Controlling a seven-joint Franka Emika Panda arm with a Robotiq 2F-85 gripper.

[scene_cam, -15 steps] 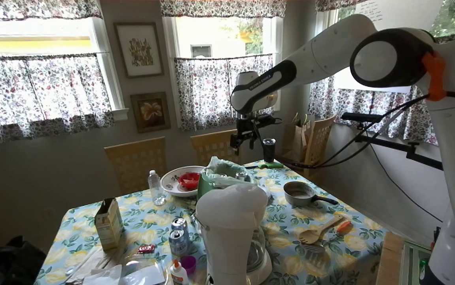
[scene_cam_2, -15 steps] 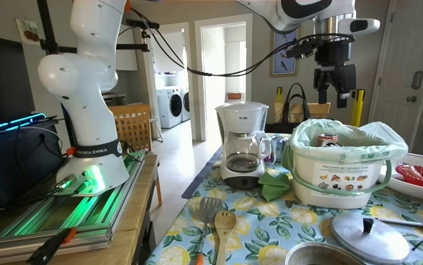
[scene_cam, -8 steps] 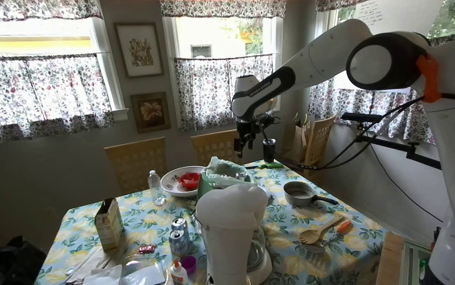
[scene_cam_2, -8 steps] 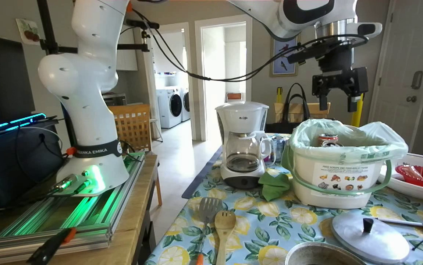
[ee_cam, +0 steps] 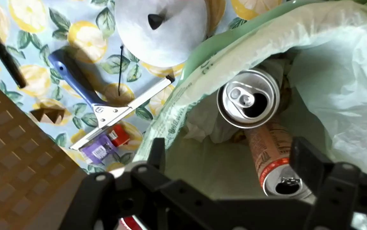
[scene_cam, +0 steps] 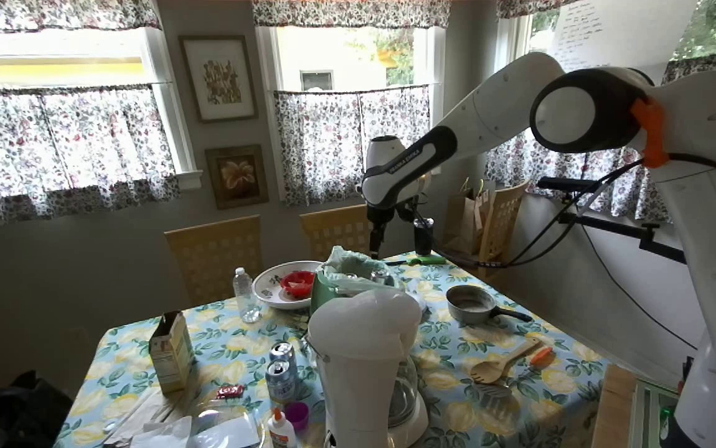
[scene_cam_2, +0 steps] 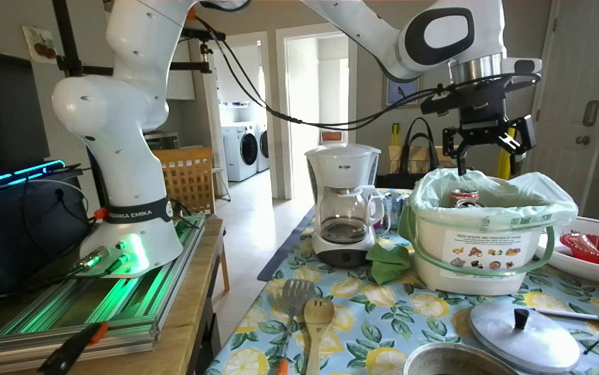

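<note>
My hand (scene_cam_2: 489, 162) is spread wide, fingers pointing down, nothing gripped. It hangs over the mouth of the white bin (scene_cam_2: 435, 237); whether a fingertip brushes the liner (ee_cam: 346, 95), I cannot tell.

Key relation, as I judge it: the orange can (ee_cam: 266, 147) lies inside the bin, below me. In the wrist view it appears between my fingers but off-centre, close to the finger at right in that view. Its long axis runs across the line joining my fingertips, slightly slanted; its opened top points back toward my palm side. Overlapping its other end, a second can (ee_cam: 249, 99) shows me its silver top; tilt unclear.

Farther out, on the table (scene_cam_2: 362, 312): pot lid (ee_cam: 177, 38) just beside the bin, squeegee (ee_cam: 107, 113) near the lid. Coffee maker (scene_cam_2: 344, 166) near the bin in both exterior views.
</note>
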